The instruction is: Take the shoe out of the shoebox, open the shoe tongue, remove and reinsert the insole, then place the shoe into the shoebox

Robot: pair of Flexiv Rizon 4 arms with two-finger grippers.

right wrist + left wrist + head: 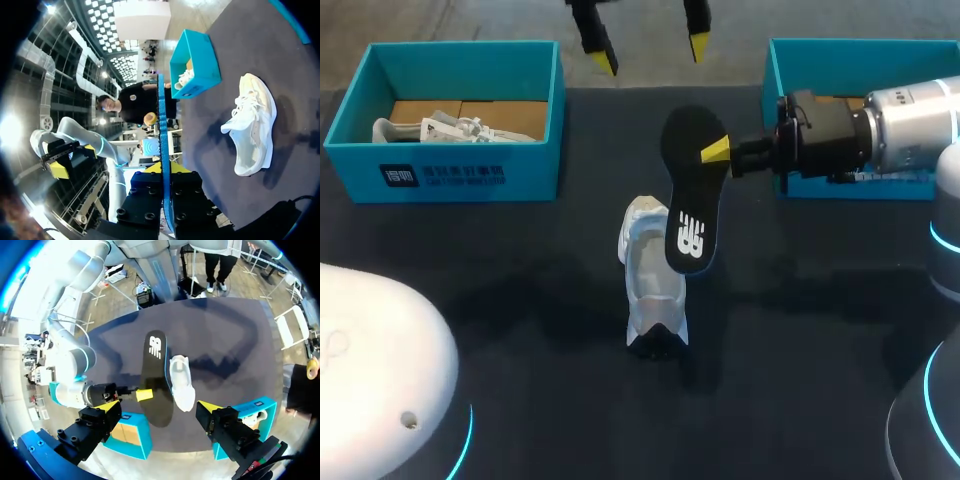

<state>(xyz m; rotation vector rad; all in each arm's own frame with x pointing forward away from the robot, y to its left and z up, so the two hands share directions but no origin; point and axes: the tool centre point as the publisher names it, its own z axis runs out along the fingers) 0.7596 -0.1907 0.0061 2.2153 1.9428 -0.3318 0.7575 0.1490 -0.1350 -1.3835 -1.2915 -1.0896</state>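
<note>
Feed insole (pixel 690 195), pinched in right end effector (pixel 717 152), flat into sneaker (pixel 650 290); bring gaping left end effector (pixel 651 53) to steady it.

Dark table (pixel 520 300): white shoe (pixel 652 292) btwn 2 teal shoeboxes (pixel 470 175) (pixel 772 80).

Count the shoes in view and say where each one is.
2. One shoe lies on the table, near its middle; a second shoe lies inside the left shoebox. The right shoebox is partly hidden and shows no shoe.
</note>
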